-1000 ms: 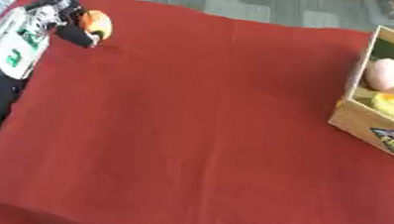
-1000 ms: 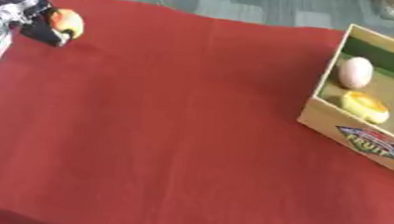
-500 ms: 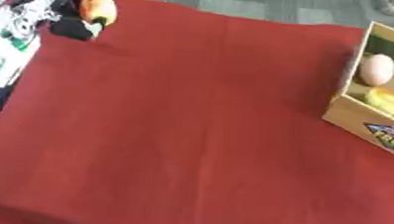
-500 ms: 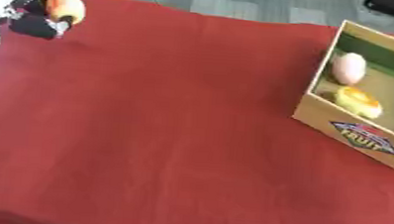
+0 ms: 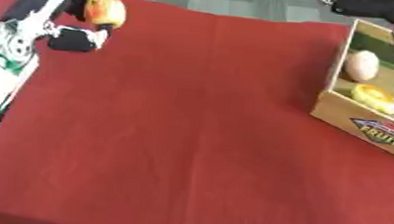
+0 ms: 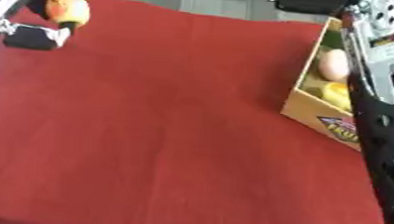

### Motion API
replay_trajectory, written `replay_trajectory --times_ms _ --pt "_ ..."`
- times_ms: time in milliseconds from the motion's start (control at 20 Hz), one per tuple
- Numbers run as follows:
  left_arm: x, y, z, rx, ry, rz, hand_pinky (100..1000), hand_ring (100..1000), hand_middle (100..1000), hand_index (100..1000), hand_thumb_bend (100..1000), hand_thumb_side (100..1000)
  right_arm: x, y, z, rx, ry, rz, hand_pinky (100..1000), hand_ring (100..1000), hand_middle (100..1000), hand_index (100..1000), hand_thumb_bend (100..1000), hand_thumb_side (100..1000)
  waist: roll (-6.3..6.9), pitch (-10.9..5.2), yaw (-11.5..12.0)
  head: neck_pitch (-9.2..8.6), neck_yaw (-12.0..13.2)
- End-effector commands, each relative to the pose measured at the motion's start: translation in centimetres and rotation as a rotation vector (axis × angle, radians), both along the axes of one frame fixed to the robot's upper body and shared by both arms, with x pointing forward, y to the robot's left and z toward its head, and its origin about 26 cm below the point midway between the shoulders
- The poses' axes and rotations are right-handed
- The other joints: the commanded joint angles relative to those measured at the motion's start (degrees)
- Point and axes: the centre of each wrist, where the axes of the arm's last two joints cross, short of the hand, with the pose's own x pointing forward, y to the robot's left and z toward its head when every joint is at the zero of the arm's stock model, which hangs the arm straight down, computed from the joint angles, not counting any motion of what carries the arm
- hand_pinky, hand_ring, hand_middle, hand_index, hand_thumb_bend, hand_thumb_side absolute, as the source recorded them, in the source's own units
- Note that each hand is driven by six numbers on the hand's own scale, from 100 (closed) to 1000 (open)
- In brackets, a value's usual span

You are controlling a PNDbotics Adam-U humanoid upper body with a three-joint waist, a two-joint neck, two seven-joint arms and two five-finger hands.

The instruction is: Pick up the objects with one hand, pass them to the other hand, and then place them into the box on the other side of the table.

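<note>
Though round (axis unclear), fruit [image 5: 104,9] in left hand [image 5: 74,23]

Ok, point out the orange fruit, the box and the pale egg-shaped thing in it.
orange fruit [image 5: 104,9], left eye view, its front.
box [image 5: 366,127], left eye view, printed front wall.
pale egg-shaped thing [image 5: 362,65], left eye view, its middle.

Twin head-mounted eyes, angled down, sharing red table [image 5: 199,134] and box [image 5: 356,117]
</note>
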Motion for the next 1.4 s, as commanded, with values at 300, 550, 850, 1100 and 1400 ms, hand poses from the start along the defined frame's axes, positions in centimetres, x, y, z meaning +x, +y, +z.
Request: replay_trajectory --times_ms 300,550,850,1100,1400 --pt "-1.3 -2.7 0.3 0.026 -0.099 -0.052 674 510 446 458 200 129 -1.4 4.7 0.3 -0.089 -0.058 0.115 999 1000 785 883 100 100 -0.67 -2.63 0.0 -0.34 0.0" --pt "-1.4 -4.1 -0.4 0.018 -0.134 -0.086 672 507 444 458 188 132 -1.6 7.5 -0.6 -0.16 -0.075 0.163 1000 1000 792 889 100 100 -0.91 -2.61 -0.1 0.07 -1.6" --pt "-1.6 -5.2 -1.1 -0.002 -0.165 -0.114 670 504 441 457 175 137 -1.7 9.9 -1.8 -0.23 -0.107 0.185 998 1000 802 897 100 100 -1.25 -2.59 -0.1 0.05 -2.7" --pt "-1.8 -5.8 -1.4 -0.009 -0.185 -0.137 669 502 439 456 167 139 -1.4 11.3 -3.0 -0.303 -0.133 0.188 1000 1000 809 903 100 108 -1.46 -2.65 0.0 -0.01 -2.7" --pt "-1.9 -6.2 -1.6 -0.005 -0.201 -0.152 669 503 440 457 169 133 -1.1 12.4 -4.0 -0.366 -0.154 0.183 999 1000 815 907 100 124 -1.46 -2.7 0.0 0.13 -2.5"
